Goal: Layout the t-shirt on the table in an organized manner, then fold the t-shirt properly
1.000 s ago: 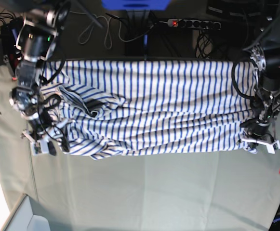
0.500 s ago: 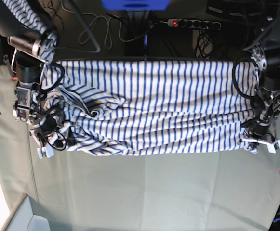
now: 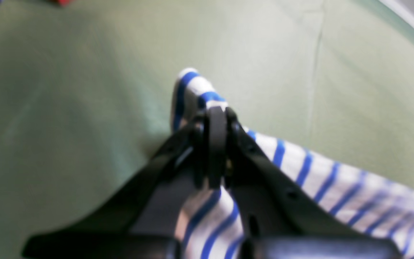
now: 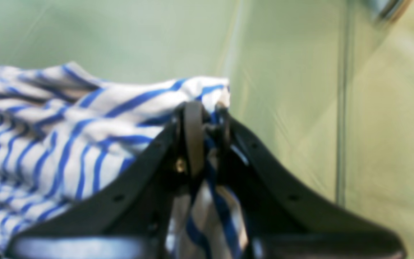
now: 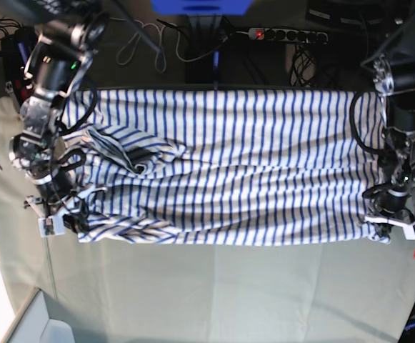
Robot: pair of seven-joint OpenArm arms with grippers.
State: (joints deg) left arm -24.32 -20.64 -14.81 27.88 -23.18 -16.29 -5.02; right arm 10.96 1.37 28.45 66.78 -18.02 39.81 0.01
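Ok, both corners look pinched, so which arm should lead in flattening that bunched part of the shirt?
Probably the right gripper. It grips the t-shirt at the end where the fabric lies rumpled. The left gripper holds the far end, which already lies smooth on the table.

Behind the far edge you see a dark floor, tangled cables [image 5: 144,44], and a power strip [image 5: 287,33], its switch glowing red.

Black gripper [image 3: 216,118], white-tipped arms
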